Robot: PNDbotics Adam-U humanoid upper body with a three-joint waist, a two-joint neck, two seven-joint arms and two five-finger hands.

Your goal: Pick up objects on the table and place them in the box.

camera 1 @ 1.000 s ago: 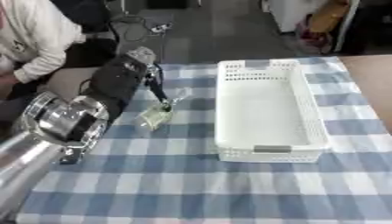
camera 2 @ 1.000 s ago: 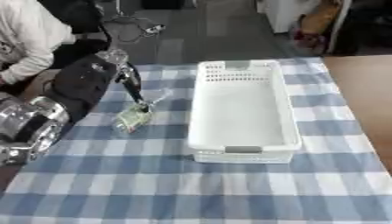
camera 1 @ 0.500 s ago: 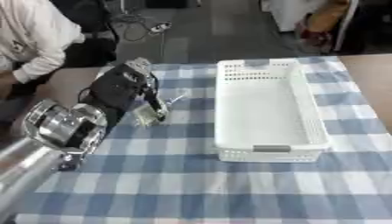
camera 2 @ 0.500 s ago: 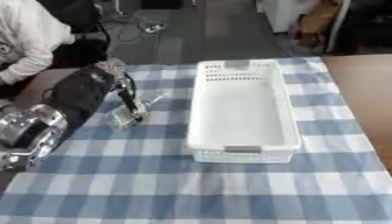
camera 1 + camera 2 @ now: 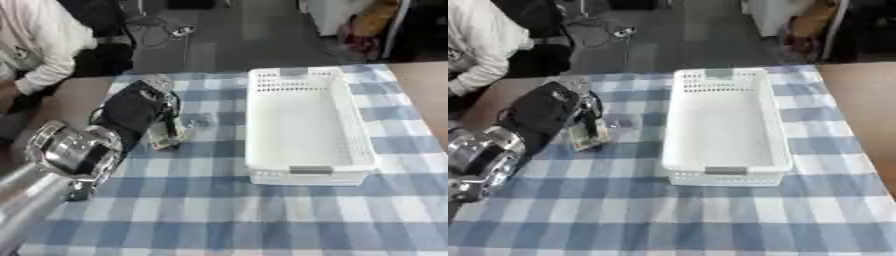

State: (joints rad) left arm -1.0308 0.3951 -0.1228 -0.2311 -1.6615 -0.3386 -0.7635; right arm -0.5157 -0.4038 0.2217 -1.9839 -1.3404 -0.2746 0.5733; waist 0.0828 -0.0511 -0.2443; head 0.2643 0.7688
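One arm shows: the left hand (image 5: pixel 136 107), black with a polished silver joint behind it, comes in from eight o'clock, its fingers curled down round a small pale greenish packet (image 5: pixel 164 136) lying on the table (image 5: pixel 227 220). At three o'clock of it stands the white plastic box (image 5: pixel 306 127), long, rectangular, with perforated walls. A blue-and-white checked cloth covers the table; bare brown wood shows at three o'clock. Grey floor with cables lies at twelve.
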